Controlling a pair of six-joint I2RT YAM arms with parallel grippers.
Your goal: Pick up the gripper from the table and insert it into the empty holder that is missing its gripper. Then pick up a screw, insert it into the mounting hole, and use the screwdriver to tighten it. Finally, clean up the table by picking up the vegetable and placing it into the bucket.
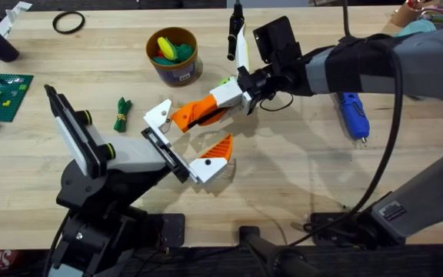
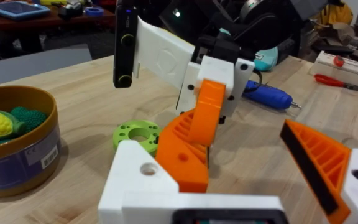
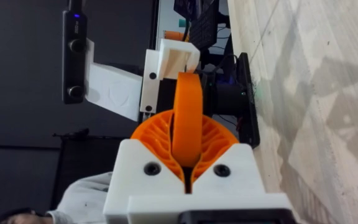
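Light butcher-block table (image 1: 298,177) carries everything, and reading from the left, the vegetable (image 1: 121,114) lies loose near the left arm, well apart from the bucket (image 1: 174,55) behind it. Next comes the holder (image 1: 164,152), a white bracket at the far end of the left gripper's black rail. The left gripper (image 1: 210,132) stands open, its fitted orange finger (image 1: 215,154) at the rail's near end. At the far end sits the white holder, empty of its orange finger. The loose finger's long axis runs from that holder rightward, straight into the right gripper (image 1: 206,111), which is pinched on its orange wedge. So the right arm owns the piece, and the coming move looks like a push along that axis into the holder. Overhead cannot show whether the finger is seated. The left wrist view shows the holder (image 2: 135,183) close up, with a round hole (image 2: 148,168) in its face. The screwdriver (image 1: 352,114) lies untouched at the right, nearer the right arm.
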